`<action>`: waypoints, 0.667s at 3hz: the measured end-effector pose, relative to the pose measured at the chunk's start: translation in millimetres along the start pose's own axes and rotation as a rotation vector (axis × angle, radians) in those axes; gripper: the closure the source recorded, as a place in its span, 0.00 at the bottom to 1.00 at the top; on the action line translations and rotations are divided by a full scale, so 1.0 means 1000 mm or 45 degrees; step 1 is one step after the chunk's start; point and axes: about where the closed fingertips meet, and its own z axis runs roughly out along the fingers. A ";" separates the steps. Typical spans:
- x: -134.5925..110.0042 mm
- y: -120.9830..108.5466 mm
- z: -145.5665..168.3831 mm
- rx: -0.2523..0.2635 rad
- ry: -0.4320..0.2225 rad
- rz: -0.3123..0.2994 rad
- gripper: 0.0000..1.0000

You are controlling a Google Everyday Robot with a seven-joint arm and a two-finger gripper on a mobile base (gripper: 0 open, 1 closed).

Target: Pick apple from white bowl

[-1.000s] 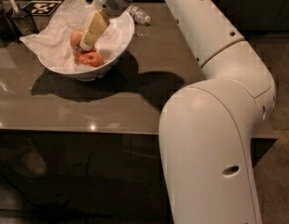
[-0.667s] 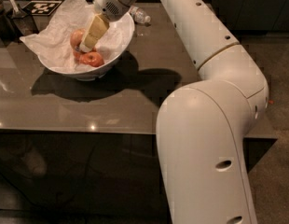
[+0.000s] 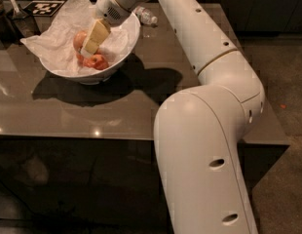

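Note:
The white bowl (image 3: 122, 51), lined with crumpled white paper, stands on the far left part of the glossy grey table (image 3: 141, 111). A red apple (image 3: 98, 62) lies at its bottom, and a paler fruit (image 3: 80, 40) sits behind it to the left. My gripper (image 3: 90, 48), cream-coloured, reaches down into the bowl from the upper right. Its tip is right above the red apple, beside the paler fruit. I cannot tell whether it touches either fruit.
A small clear plastic bottle (image 3: 146, 16) lies on the table just behind the bowl on the right. A black-and-white marker tag (image 3: 43, 7) and a dark object with a white handle (image 3: 12, 4) sit at the far left corner. My arm's large white links (image 3: 204, 145) overhang the table's front right.
The arm's big lower links have shifted a little to the left. The gripper stays in the bowl, slightly lower toward the red apple. The fruits have not moved.

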 end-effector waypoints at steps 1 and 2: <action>0.008 -0.004 0.019 -0.046 -0.029 -0.007 0.00; 0.009 -0.005 0.021 -0.052 -0.037 -0.010 0.00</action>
